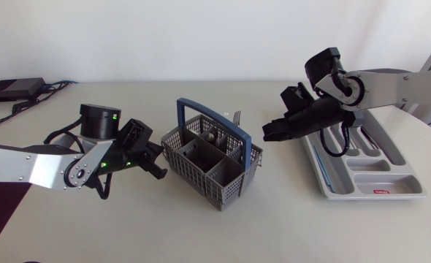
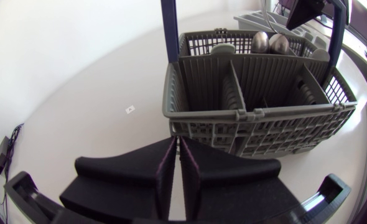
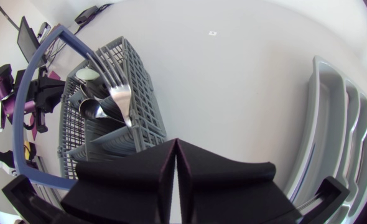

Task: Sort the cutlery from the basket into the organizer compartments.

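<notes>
The grey cutlery basket (image 1: 199,177) with a blue handle (image 1: 201,109) stands mid-table. Spoons (image 1: 212,134) and a fork (image 1: 236,116) stick up from its far compartments. My left gripper (image 1: 157,158) is shut and empty, just left of the basket; in the left wrist view the left gripper (image 2: 177,146) faces the basket wall (image 2: 258,121), with the spoons (image 2: 261,42) beyond. My right gripper (image 1: 269,132) is shut and empty, hovering between basket and organizer (image 1: 404,177). From the right gripper (image 3: 176,147) the fork (image 3: 118,93) and a spoon (image 3: 91,109) show in the basket (image 3: 137,78); the organizer (image 3: 323,112) lies beside it.
A black box (image 1: 14,89) with cables lies at the table's back left. Bare tabletop runs in front of the basket and between it and the organizer. My left arm (image 3: 12,102) shows beyond the basket in the right wrist view.
</notes>
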`<action>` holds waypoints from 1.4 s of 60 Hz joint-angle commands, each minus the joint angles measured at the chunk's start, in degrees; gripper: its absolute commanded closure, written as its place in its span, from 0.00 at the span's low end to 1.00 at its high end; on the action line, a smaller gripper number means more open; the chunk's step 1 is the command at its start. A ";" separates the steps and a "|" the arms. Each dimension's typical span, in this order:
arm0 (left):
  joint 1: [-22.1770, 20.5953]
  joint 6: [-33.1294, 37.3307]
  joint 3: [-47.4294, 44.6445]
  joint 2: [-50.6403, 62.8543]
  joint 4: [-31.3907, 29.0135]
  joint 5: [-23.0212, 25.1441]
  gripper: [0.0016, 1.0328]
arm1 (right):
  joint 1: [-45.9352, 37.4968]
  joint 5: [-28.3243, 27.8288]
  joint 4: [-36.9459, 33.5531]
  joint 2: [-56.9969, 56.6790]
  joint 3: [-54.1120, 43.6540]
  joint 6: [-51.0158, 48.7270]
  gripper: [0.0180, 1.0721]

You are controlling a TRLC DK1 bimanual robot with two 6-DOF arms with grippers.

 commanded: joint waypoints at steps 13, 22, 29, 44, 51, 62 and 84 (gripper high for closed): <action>1.93 -3.62 4.23 2.94 1.07 4.07 0.93 | 3.20 -2.61 -0.54 1.26 -1.67 0.94 0.93; 3.60 -5.38 7.13 5.40 1.16 7.67 0.93 | 4.70 -4.37 -1.51 -0.06 -3.52 0.76 0.93; 4.57 -6.87 9.76 7.69 1.07 10.66 0.93 | 6.19 -5.69 -2.21 -1.82 -5.45 0.68 0.93; 2.46 -7.66 13.98 12.17 0.63 11.45 0.93 | 9.97 -7.01 -5.20 -6.21 -8.52 -1.17 0.93; 1.41 -7.84 15.92 13.40 -0.51 11.45 0.93 | 10.76 -5.60 -6.25 -8.50 -9.49 -2.22 0.93; 2.29 -7.49 14.69 10.41 -2.97 11.45 0.91 | 9.35 -4.72 -5.81 -13.95 -11.51 -5.65 0.70; 2.46 -6.08 5.72 -10.07 -12.73 13.21 0.88 | 3.90 -7.71 4.12 -13.59 -14.77 -12.51 0.42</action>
